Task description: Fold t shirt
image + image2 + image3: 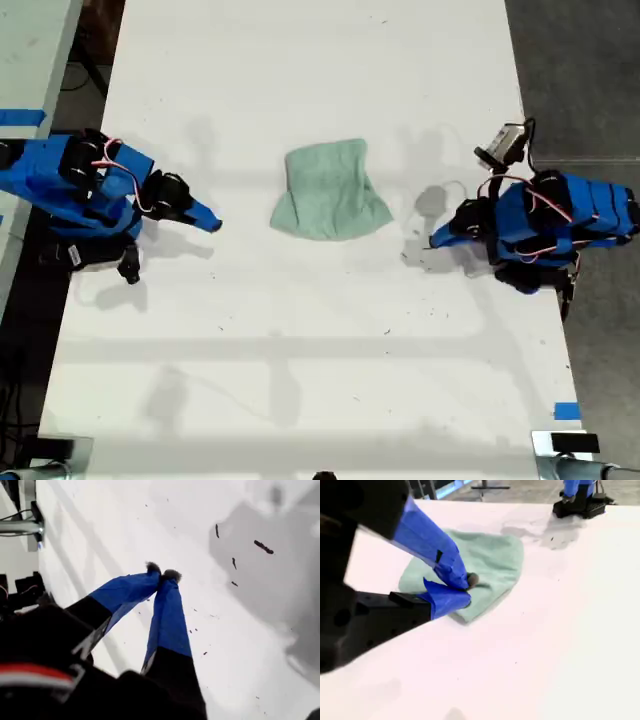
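The t shirt (pixel 331 190) lies folded compact mid-worktop (pixel 300 380). Both tools, first tool (pixel 163 573) and second tool (pixel 465 587), sit pinched closed and empty, parked clear of it.

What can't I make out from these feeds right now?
- t shirt layers and underside: hidden by its own top surface in the exterior view.
- t shirt's near edge: covered by my second gripper in the second wrist view.
- t shirt in the first wrist view: out of frame; my first gripper faces bare table.
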